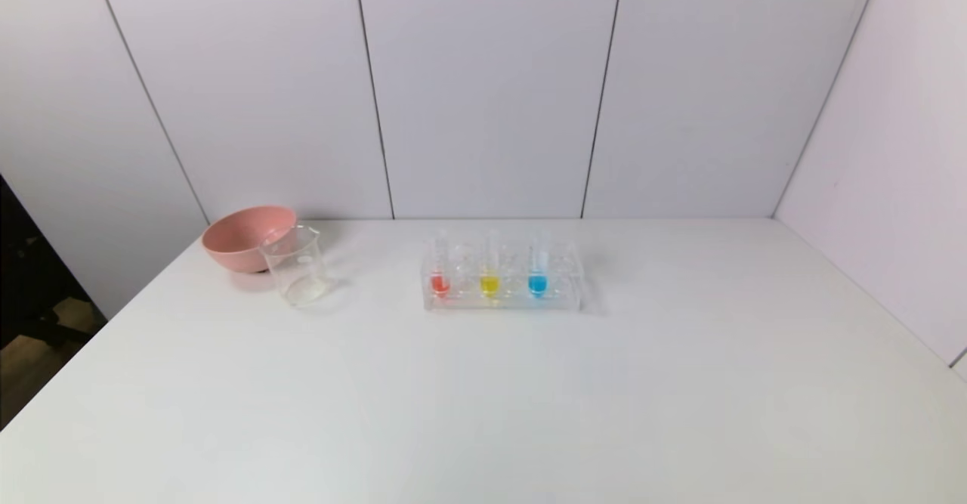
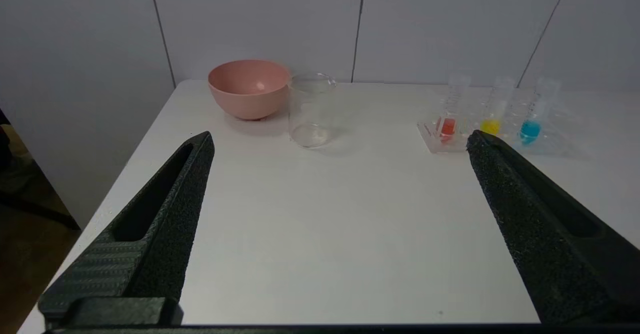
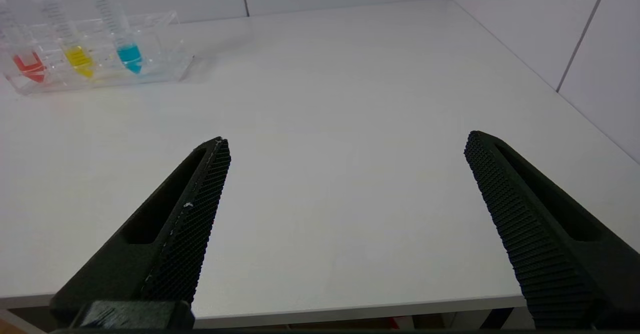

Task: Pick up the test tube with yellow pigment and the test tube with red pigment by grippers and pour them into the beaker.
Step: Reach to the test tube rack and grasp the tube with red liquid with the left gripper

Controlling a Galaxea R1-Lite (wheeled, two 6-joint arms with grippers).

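Nothing picked up yet. Left gripper (image 2: pixel 340 141) spread wide and empty, back at the near edge of the table (image 1: pixel 483 413), out of the head view. Right gripper (image 3: pixel 347 141) likewise wide apart, empty, back at the near edge.

In the head view: clear rack (image 1: pixel 502 300) near centre, holding three tubes upright in a row. Red tube (image 1: pixel 440 271) at the 9 o'clock end, yellow tube (image 1: pixel 489 271) in the middle, blue tube (image 1: pixel 537 270) towards 3 o'clock. Beaker (image 1: pixel 298 268) off at 9 o'clock from the rack, well apart from it, looking empty, with a pink bowl (image 1: pixel 243 236) just behind at about 10 o'clock, touching or nearly so; cannot tell which.

Likely trouble ahead:
- Tubes close together in the rack, so wide fingers coming down on the yellow one could knock the red or blue neighbour, or grab the wrong one.
- Clear, light rack: a sideways pull instead of a straight lift could drag or tip it, spilling all three.
- Smooth, slim, round tubes: a weak or off-centre pinch could let one slip or swivel when tipped.
- Narrow beaker mouth, bowl right beside it: a pour started too far off could land in the bowl or on the table; a bump could topple the beaker.
- Both arms heading for the same spot could collide.
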